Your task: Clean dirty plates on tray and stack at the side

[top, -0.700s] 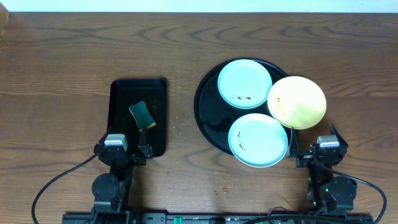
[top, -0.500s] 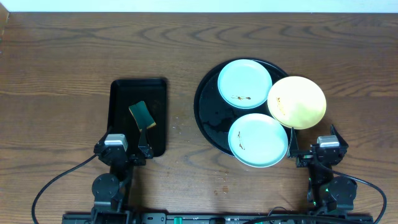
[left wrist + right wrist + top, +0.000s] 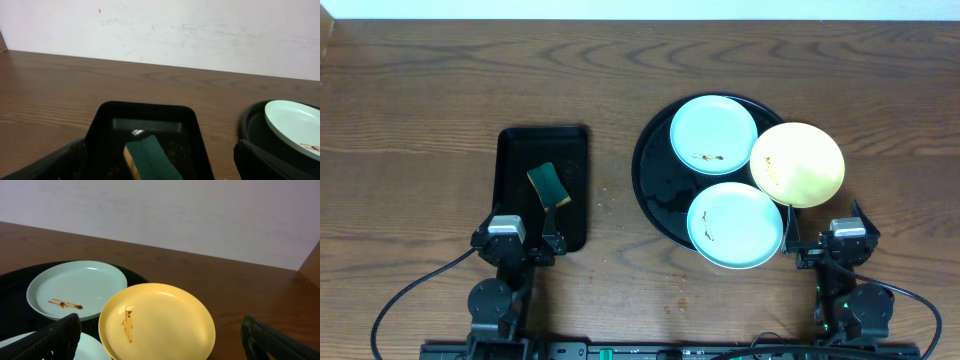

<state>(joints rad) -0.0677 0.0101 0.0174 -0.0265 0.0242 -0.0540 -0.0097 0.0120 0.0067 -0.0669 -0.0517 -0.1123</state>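
Nothing has moved since the earlier frames.
Your left gripper (image 3: 516, 241) and right gripper (image 3: 829, 241): jaws wide on both, holding nothing, parked at the desk's near edge.
Tray (image 3: 656, 188): on the desk's right half.
Plates, three, each specked brown: far blue plate (image 3: 713, 135) at the tray's far rim; near blue plate (image 3: 735, 225) at its near rim; yellow plate (image 3: 797, 165) overhanging its right rim.
Rectangular tray (image 3: 518, 152): left half, just ahead of your left gripper, holding a green sponge (image 3: 548, 184).
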